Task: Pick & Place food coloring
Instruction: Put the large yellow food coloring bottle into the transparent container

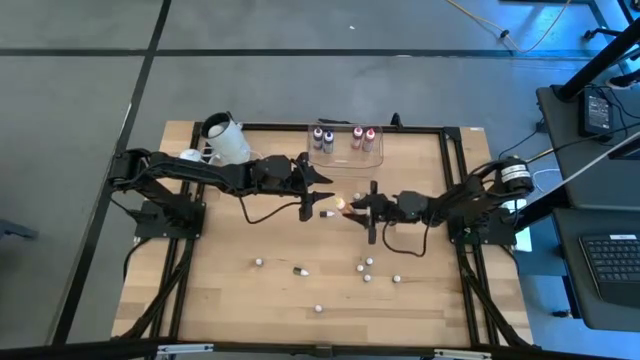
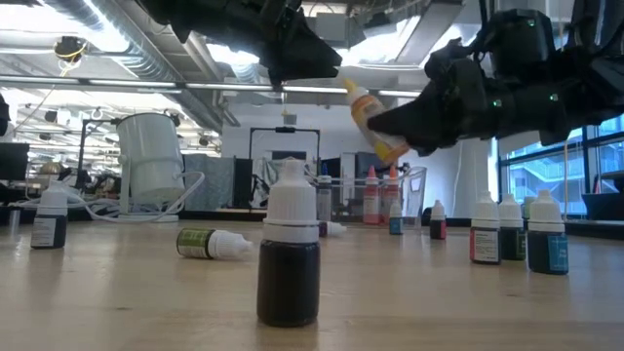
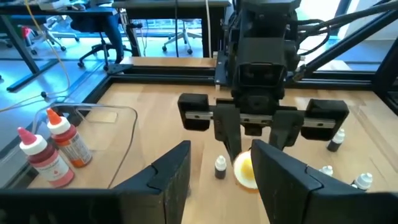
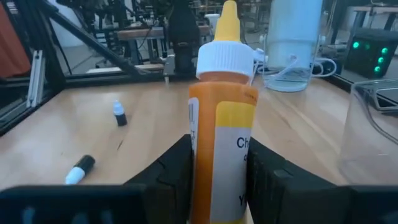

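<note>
An orange-yellow food coloring bottle [image 4: 224,112] with a white cap and a yellow tip is in my right gripper [image 1: 352,207] above the table's middle. The low view shows the bottle [image 2: 373,117] in the air, tilted, its tip toward the left arm. My left gripper [image 3: 221,180] is open and faces the bottle [image 3: 245,171] from the left, close to its capped end; I see no touch. Several small capped bottles [image 1: 368,265] stand on the near half of the table, and one [image 1: 300,270] lies on its side. My right gripper pinches the bottle's labelled body [image 4: 211,155] between its two fingers [image 4: 174,168], below the white cap. The fingers come level from the table's right. The bottle is lifted clear of the table and tilted, its tip pointing up and toward the left arm.
A clear rectangular tub [image 1: 345,143] at the far edge holds several bottles. A white cup [image 1: 228,140] stands at the far left corner. A dark bottle [image 2: 289,258] stands close to the low camera, others [image 2: 507,229] to its right. A black frame [image 1: 455,190] rims the table.
</note>
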Action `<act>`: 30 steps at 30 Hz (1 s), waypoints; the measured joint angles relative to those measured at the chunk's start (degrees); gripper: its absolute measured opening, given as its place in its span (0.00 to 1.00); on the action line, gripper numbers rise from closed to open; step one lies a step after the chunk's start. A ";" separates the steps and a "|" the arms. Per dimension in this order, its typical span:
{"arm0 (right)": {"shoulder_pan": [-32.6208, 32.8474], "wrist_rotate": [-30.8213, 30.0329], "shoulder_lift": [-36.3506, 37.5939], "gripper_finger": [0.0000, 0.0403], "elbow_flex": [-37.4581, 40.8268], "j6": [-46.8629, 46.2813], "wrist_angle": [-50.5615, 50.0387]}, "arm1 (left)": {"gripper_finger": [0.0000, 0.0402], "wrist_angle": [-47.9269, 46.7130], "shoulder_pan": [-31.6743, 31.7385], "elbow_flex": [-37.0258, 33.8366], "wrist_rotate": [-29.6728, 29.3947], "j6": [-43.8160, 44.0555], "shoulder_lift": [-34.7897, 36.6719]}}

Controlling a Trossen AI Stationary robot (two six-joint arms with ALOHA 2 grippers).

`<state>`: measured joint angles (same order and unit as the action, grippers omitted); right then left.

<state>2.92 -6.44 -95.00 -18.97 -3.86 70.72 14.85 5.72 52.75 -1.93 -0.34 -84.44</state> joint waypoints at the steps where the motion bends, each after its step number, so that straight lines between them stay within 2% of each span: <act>1: 0.05 0.00 -0.40 0.29 -0.01 0.53 0.53 | 0.41 -0.03 0.00 -0.01 0.02 0.02 0.00; 14: 0.07 -0.39 -0.22 0.30 0.03 4.32 3.13 | 0.41 -1.44 0.00 0.00 0.59 2.18 0.00; 20: 0.05 -1.55 -0.20 0.30 -0.03 9.83 12.34 | 0.41 -1.16 -0.05 0.00 4.94 4.09 0.00; 30: 0.11 -1.01 -0.24 0.30 -5.77 14.22 12.08 | 0.40 12.84 -1.28 0.02 7.80 4.22 -2.88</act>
<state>3.03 -7.45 -95.24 -24.75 10.36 82.80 27.69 4.44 52.77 5.87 3.88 -87.32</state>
